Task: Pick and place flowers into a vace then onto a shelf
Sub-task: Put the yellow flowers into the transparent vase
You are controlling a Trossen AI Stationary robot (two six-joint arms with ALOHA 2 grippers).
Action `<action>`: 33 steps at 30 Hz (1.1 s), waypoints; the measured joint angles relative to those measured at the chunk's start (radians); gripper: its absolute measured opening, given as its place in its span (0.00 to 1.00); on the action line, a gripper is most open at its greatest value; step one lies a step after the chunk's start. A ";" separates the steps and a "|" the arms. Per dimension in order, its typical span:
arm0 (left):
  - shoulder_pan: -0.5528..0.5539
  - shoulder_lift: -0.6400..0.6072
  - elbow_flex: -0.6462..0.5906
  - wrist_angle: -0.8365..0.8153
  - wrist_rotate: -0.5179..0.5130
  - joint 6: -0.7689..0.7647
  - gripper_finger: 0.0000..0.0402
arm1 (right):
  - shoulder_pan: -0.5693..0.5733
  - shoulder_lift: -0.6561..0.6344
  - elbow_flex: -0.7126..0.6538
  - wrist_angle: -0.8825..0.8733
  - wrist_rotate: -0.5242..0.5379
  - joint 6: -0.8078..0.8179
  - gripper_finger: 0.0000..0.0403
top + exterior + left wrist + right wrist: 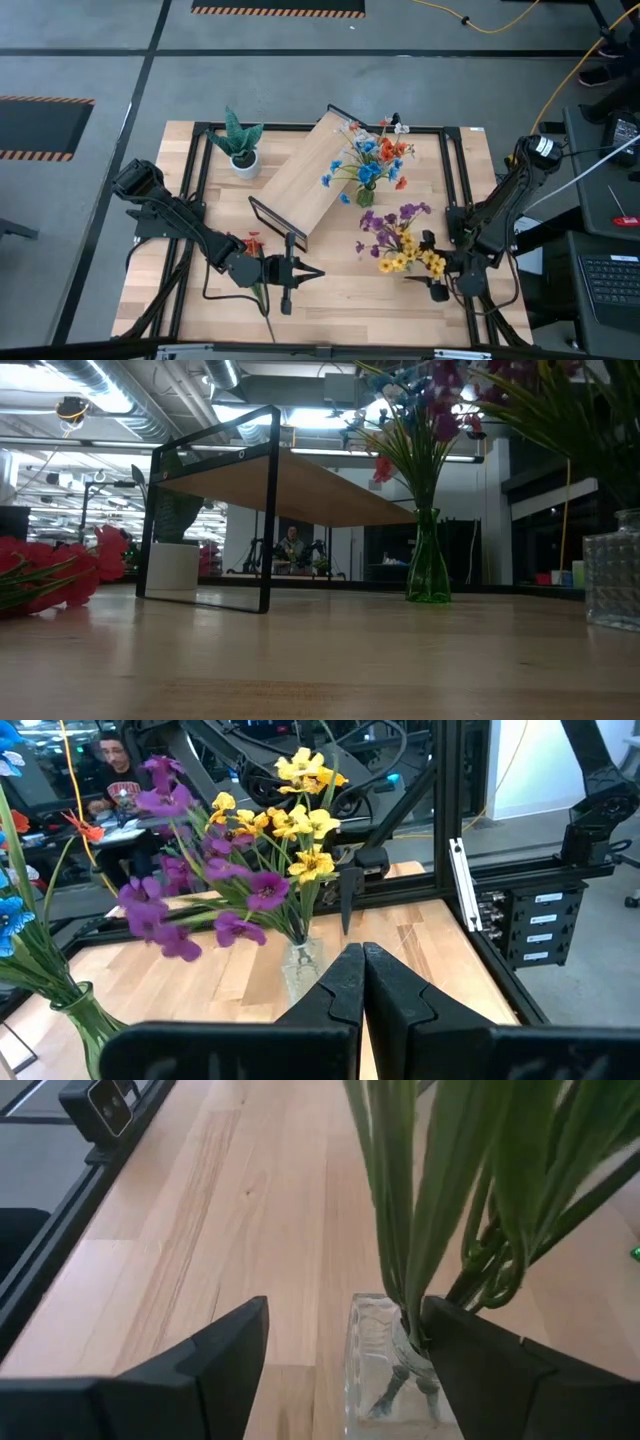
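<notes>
Currently our right gripper (345,1370) stands open around a clear glass vase (395,1370) of purple and yellow flowers (400,240); left gripper (290,272) is shut, empty, beside red flowers (252,243). Beyond, the green vace (366,195) stands against the shelf (310,175). Next, we judge, close and lift.

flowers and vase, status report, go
Left gripper shut, empty, near front edge beside red flowers lying on the table. Right gripper open around clear vase of purple and yellow flowers. Green vase stands filled by shelf.
</notes>
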 joint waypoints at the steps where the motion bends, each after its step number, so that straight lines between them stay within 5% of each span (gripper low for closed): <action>1: 0.000 0.000 0.000 0.000 0.000 0.000 0.00 | 0.000 -0.006 0.000 -0.010 0.001 0.004 0.66; 33: 0.000 0.000 0.000 0.000 0.000 -0.001 0.00 | 0.000 -0.016 0.311 -0.564 -0.004 0.083 0.66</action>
